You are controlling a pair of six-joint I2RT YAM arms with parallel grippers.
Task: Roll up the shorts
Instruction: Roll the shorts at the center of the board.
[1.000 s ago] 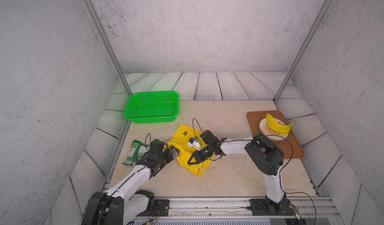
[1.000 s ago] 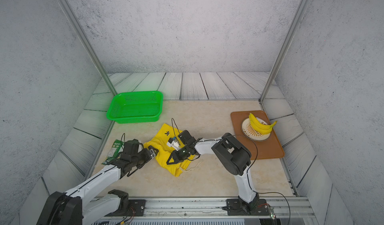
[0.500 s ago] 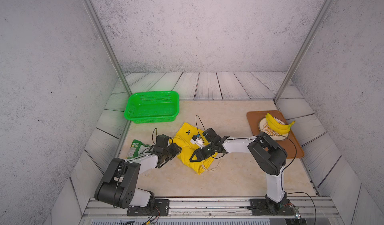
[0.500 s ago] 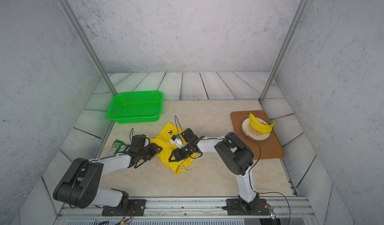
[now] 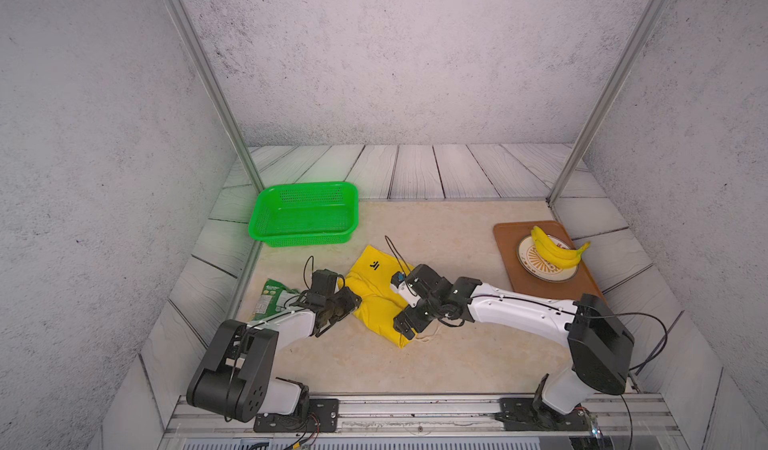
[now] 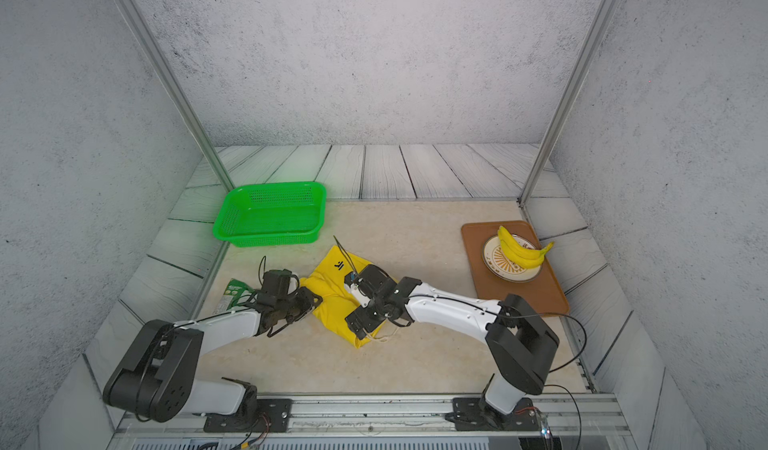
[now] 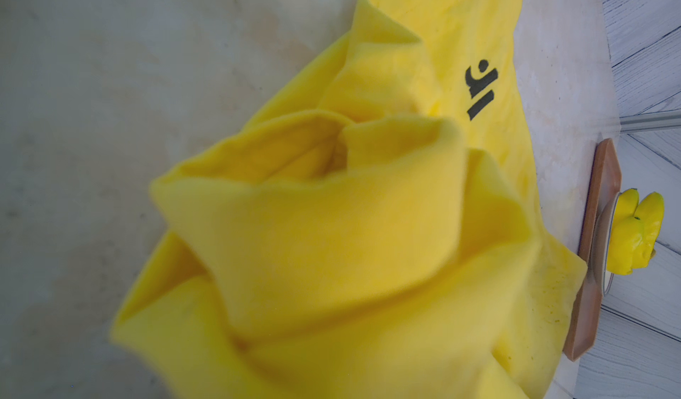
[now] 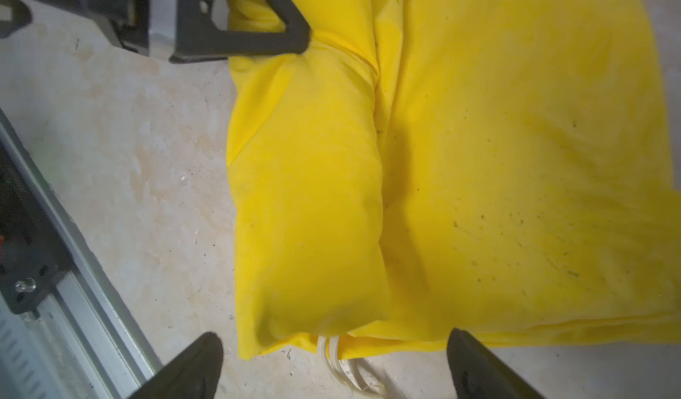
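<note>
The yellow shorts (image 5: 374, 298) (image 6: 332, 298) lie partly rolled mid-table, black logo (image 5: 375, 265) at the far end, whitish drawstring (image 8: 342, 364) trailing from the near end. My left gripper (image 5: 353, 300) (image 6: 313, 298) is at their left edge. In the left wrist view bunched fabric (image 7: 368, 231) rises close and hides the fingers, so it looks shut on the cloth. In the right wrist view one left finger (image 8: 239, 43) presses against the roll (image 8: 306, 194). My right gripper (image 8: 337, 364) (image 5: 409, 323) stands open, fingers astride the roll's near end, nothing between them.
A green basket (image 5: 305, 215) stands at the back left. A green snack packet (image 5: 270, 298) lies beside the left arm. On the right a brown tray (image 5: 544, 286) carries a plate with bananas (image 5: 555, 250). A metal rail (image 5: 415, 410) runs along the front.
My left gripper has moved right to the shorts' edge and closed on the fabric. My right gripper has opened and let go of the roll.
</note>
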